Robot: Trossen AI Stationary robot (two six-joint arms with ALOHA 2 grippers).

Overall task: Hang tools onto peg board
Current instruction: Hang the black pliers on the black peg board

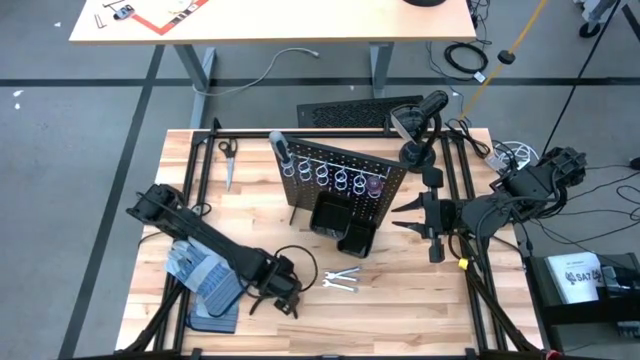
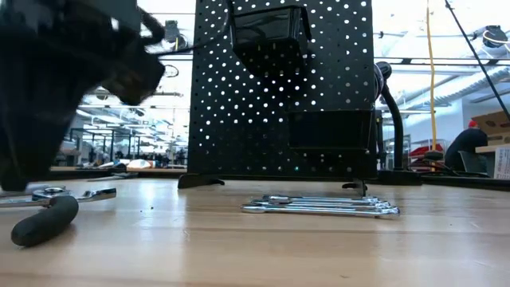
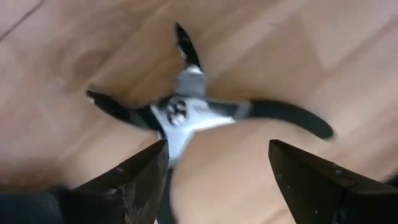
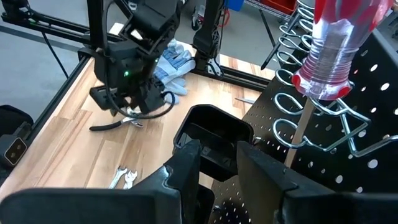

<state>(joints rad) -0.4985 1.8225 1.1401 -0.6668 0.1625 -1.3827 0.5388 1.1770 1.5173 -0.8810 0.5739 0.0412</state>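
Black-and-silver pliers [image 3: 180, 115] lie spread open on the wooden table, near the front. My left gripper [image 3: 217, 162] hovers open just above them, pointing steeply down, with one finger [image 3: 134, 180] over a pliers handle; I cannot tell whether it touches. Silver wrenches [image 1: 340, 280] lie flat to the right of the pliers. The peg board [image 1: 340, 180] stands upright mid-table. A red-handled screwdriver [image 4: 336, 43] and a grey-handled one [image 1: 283, 155] hang in its rings. My right gripper [image 1: 400, 216] waits nearly closed, raised to the right of the board.
Blue-grey gloves [image 1: 195, 265] lie at the front left beside my left arm. Scissors [image 1: 228, 150] lie at the far left. The board's black bin [image 4: 214, 134] juts toward the front. A black stand [image 1: 425, 130] rises at the far right.
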